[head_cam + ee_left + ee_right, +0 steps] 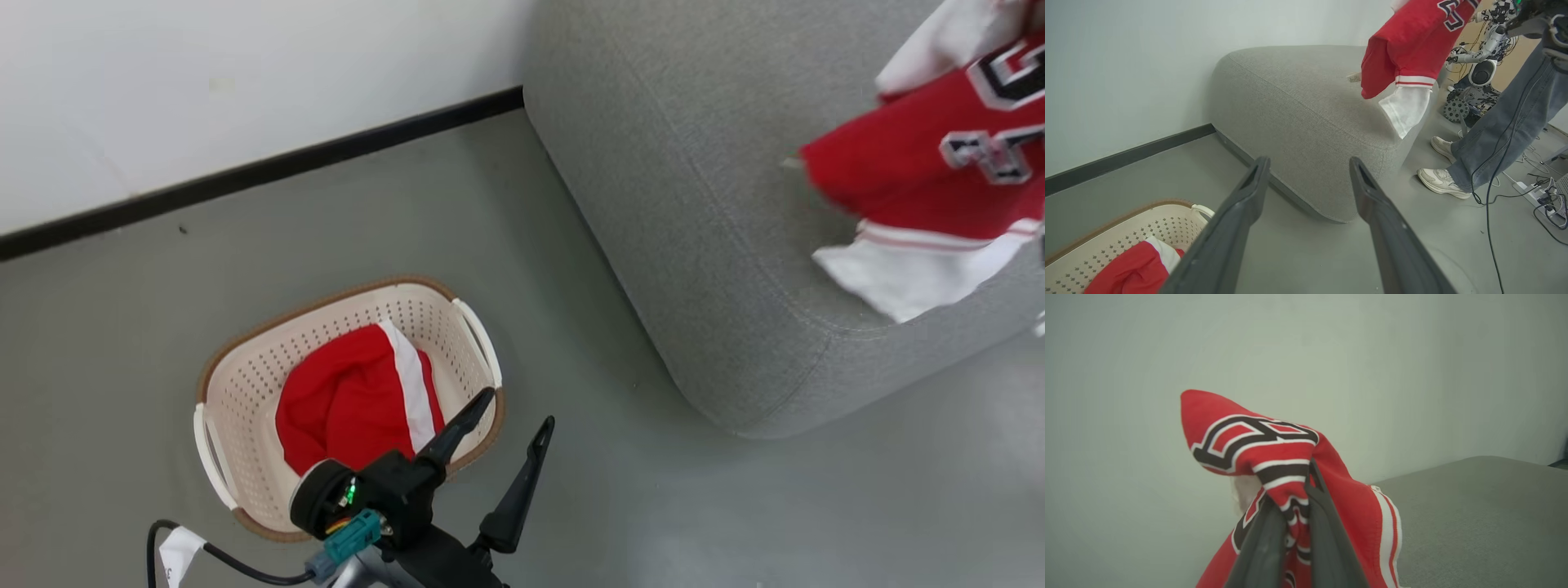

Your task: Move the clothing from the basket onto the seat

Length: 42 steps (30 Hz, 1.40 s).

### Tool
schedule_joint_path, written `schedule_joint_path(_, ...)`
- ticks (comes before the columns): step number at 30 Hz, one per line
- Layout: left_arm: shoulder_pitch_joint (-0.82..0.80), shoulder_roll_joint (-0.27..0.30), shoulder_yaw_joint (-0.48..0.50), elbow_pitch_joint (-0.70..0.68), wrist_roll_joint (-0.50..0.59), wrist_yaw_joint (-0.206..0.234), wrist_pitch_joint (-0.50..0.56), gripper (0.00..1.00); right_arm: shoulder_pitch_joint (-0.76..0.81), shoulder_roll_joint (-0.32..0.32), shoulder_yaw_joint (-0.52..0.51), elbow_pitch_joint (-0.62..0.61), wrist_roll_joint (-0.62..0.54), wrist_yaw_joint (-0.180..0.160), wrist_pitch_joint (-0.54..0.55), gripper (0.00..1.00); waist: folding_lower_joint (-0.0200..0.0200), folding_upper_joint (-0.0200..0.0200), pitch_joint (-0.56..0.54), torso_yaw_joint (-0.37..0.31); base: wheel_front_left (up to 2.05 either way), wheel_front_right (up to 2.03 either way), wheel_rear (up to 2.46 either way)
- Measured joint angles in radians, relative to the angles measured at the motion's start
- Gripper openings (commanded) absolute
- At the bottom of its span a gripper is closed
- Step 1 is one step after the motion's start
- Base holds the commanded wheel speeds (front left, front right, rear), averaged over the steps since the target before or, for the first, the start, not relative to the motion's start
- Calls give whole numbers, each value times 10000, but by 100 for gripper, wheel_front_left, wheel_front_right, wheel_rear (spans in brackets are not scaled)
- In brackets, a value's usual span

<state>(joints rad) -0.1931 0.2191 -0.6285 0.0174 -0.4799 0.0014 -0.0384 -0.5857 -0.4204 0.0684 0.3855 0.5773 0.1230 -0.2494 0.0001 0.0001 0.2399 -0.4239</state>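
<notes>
Upper right of frame: right pincer [1292, 486] clenched on jersey [939, 180], which hangs over seat [669, 163], seat directly beneath; maybe touching it, hard to tell. Lower left: shorts [351, 400] in basket [245, 351]; left pincer [519, 407], released, nearer.

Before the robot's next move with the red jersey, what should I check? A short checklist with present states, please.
1. Right gripper shut on the jersey: ok.
2. Jersey over the sofa: ok, but close to its edge.
3. Jersey touching the sofa: cannot tell.
4. Left gripper open and empty: ok.
5. Basket emptied: not ok, shorts inside.
6. Space beside the sofa free: not ok, a person stands there.
</notes>
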Motion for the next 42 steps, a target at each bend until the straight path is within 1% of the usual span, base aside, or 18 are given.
schedule_joint_path(7, -83, 387, 67, -430, 339, 75, 311, 100, -1343, -552, -1526, 719, 589, 0, -6, 0, 0, 0, 865, 239, 0, 0, 0)
schedule_joint_path(14, -130, 748, 196, -953, 430, 169, 642, 100, -2380, -690, -2658, 1685, 1126, 0, -73, 0, 1, 1, 1779, 482, 0, 0, 0)
schedule_joint_path(17, -131, 955, 339, -1214, 476, 255, 744, 100, -2916, -685, -2773, 1881, 1177, 0, -73, 0, 1, 0, 2184, 568, 0, 0, 0)
schedule_joint_path(18, -132, 1120, 387, -1335, 545, 263, 878, 100, -3230, -593, -2792, 1941, 1177, 0, -73, 0, 0, 1, 2461, 614, 0, 0, 0)
schedule_joint_path(21, -131, 1312, 433, -1524, 604, 343, 1009, 100, -3640, -401, -2817, 2134, 1177, 2, -73, 0, 1, 1, 2877, 668, 0, 0, 0)
schedule_joint_path(23, -129, 1427, 491, -1643, 606, 355, 1089, 100, -3890, -389, -2936, 2355, 1177, 2, -73, 0, 1, 1, 3154, 695, 0, 0, 0)
schedule_joint_path(27, -127, 1712, 815, -1946, 681, 529, 1197, 100, -4220, -476, -3400, 2692, 1177, 2, -73, 0, 1, 1, 3689, 742, 0, 0, 0)
schedule_joint_path(31, -122, 1979, 1114, -2243, 711, 621, 1308, 100, -4541, -777, -3824, 3158, 1177, 2, -73, 0, 1, 1, 4201, 780, 0, 0, 0)
schedule_joint_path(36, -86, 2180, 1306, -2566, 780, 706, 1452, 100, -4926, -955, -4092, 3749, 1104, 2, -73, 0, 0, 1, 4796, 799, 0, 0, 0)
schedule_joint_path(39, -83, 2213, 1321, -2683, 786, 711, 1505, 100, -5015, -930, -4088, 4000, 1066, 2, -73, 0, 1, 1, 5021, 794, 0, 0, 0)
schedule_joint_path(42, -87, 2226, 1363, -2863, 934, 786, 1570, 100, -5154, -761, -4090, 4270, 1020, 2, -73, 0, 0, 0, 5338, 774, 0, 0, 0)
